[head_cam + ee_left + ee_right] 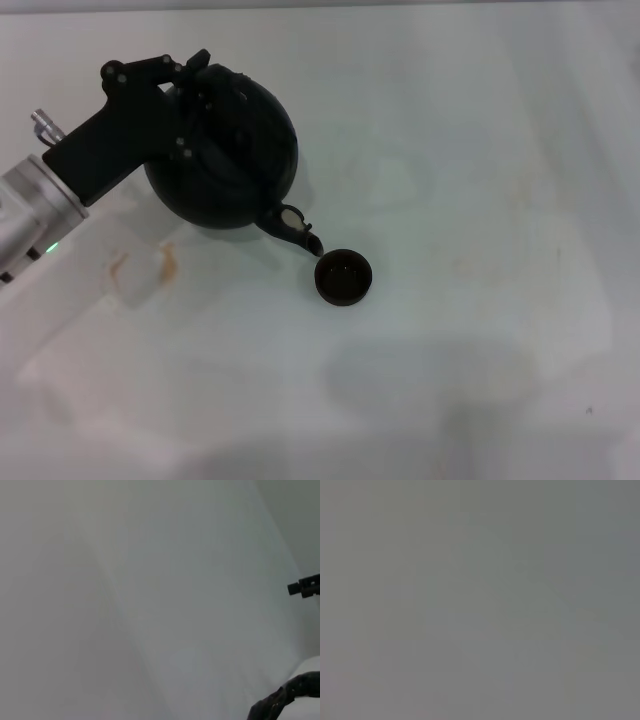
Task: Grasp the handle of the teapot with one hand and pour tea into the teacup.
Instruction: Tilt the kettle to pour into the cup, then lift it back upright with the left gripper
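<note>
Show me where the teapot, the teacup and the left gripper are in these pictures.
teapot (235,160): head view, on its round black body.
teacup (343,278): head view, on its dark inside.
left gripper (185,68): head view, at the fingertips by the teapot's top.

- The right wrist view showed only a plain grey surface filling the whole frame.
- Faint lighter and darker patches lay across it; what surface it was could not be told.
</note>
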Robot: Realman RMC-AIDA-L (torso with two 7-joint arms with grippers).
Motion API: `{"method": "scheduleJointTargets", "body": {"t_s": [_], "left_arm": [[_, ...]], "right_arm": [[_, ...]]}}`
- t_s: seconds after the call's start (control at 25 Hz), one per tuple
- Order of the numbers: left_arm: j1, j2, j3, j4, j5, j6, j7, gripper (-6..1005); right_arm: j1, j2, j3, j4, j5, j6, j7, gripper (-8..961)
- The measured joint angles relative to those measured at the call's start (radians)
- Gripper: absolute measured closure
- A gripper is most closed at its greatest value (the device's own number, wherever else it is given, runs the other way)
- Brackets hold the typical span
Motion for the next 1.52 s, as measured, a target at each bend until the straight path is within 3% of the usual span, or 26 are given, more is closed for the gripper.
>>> {"method": "scheduleJointTargets", "body": {"t_s": [0.92, 1.52], "left_arm": [[-0.042, -0.006, 0.0, -0.028, 0.004, -0.022, 0.148, 874], [-0.05, -0.006, 0.0, -0.031, 0.023, -0.021, 0.152, 878]], "right_arm": [[0.002, 0.002, -0.001, 0.01, -0.001, 0.0, 0.038, 139], [0.009, 0.002, 0.001, 0.018, -0.001, -0.001, 0.059, 140]]}}
